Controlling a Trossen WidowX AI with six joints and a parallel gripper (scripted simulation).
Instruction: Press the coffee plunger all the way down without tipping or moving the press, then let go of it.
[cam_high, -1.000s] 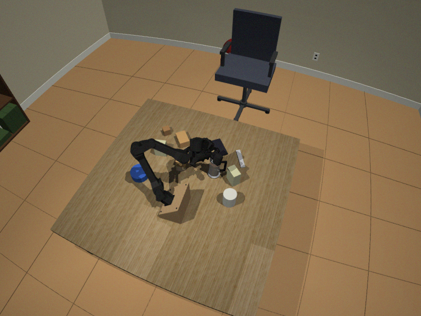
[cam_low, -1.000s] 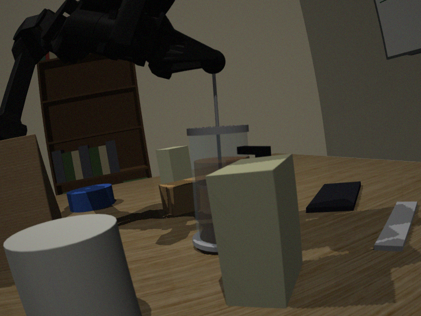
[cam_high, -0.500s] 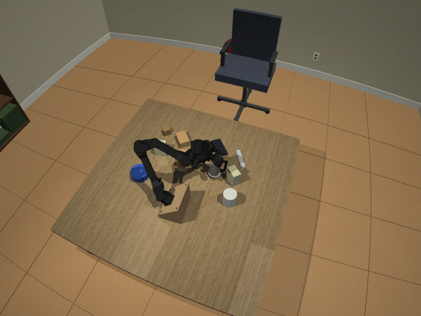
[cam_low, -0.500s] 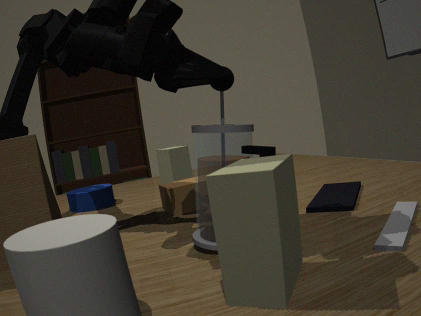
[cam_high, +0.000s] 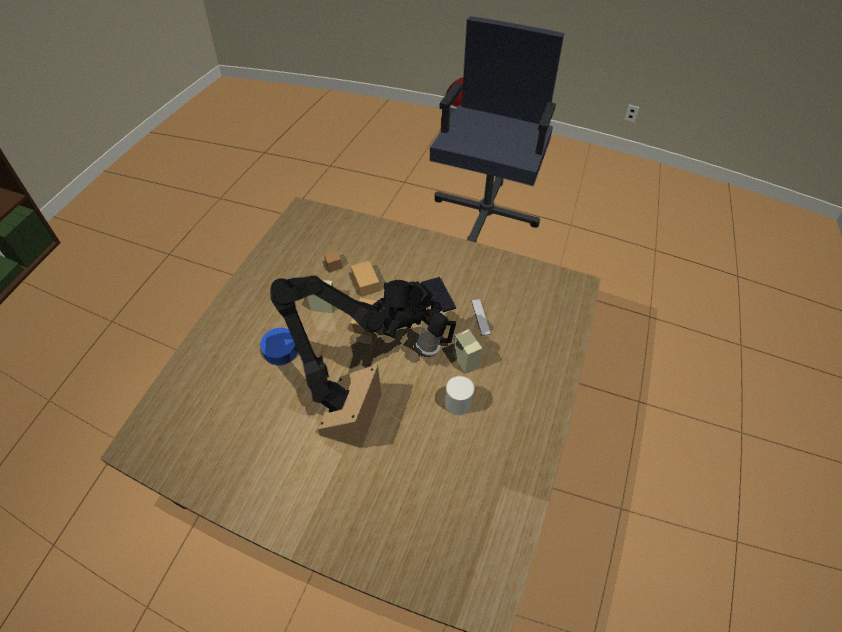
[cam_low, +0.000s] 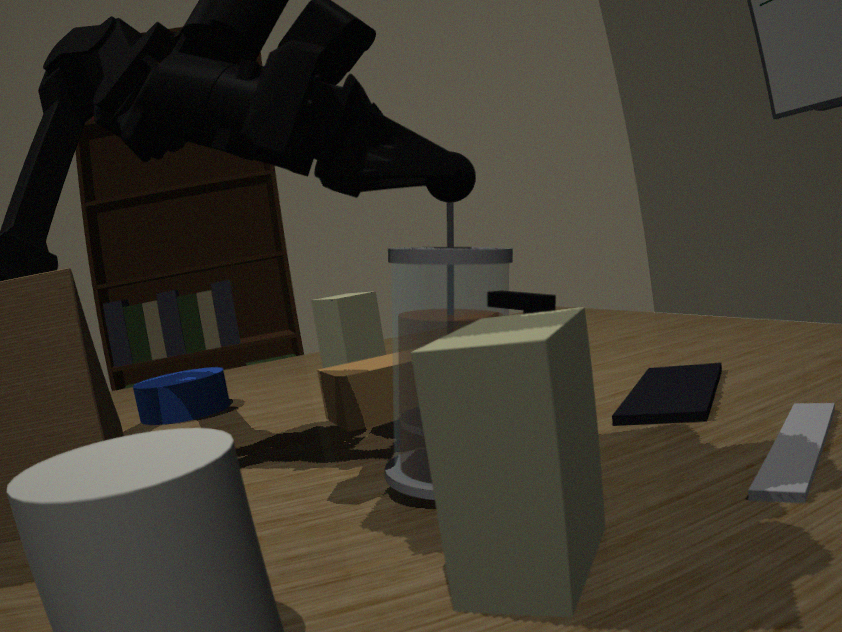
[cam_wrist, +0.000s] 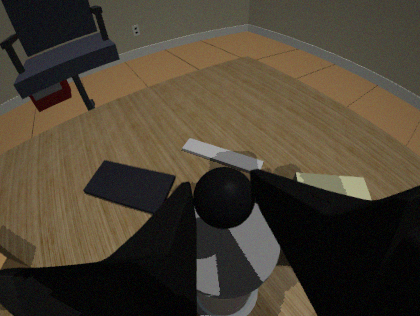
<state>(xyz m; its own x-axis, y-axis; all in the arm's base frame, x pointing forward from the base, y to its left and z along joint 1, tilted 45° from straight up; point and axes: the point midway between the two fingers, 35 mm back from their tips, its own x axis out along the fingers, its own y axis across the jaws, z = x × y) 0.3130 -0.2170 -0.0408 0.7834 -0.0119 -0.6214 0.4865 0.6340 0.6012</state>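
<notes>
The coffee press (cam_high: 427, 341) (cam_low: 414, 289) (cam_wrist: 237, 260) stands upright on the table, a clear glass body with a grey lid (cam_low: 408, 255), brown contents and a black handle (cam_low: 520, 300). The plunger's round black knob (cam_low: 454, 178) (cam_wrist: 224, 200) is above the lid, with a short length of thin upright rod (cam_low: 450, 224) showing between them. My gripper (cam_high: 438, 325) (cam_low: 445, 178) (cam_wrist: 221, 184) is shut on the knob, one finger on each side. The foot of the press is partly hidden by a pale green block in the exterior view.
The tall pale green block (cam_high: 467, 355) (cam_low: 499, 462) stands close to the press. A white cylinder (cam_high: 459, 397) (cam_low: 136, 530) is nearby. A dark slab (cam_high: 439, 293) (cam_low: 669, 394) (cam_wrist: 130, 186) and a grey bar (cam_high: 480, 317) (cam_low: 788, 455) lie beyond. A blue dish (cam_high: 278, 346) and wooden blocks are on the arm's side.
</notes>
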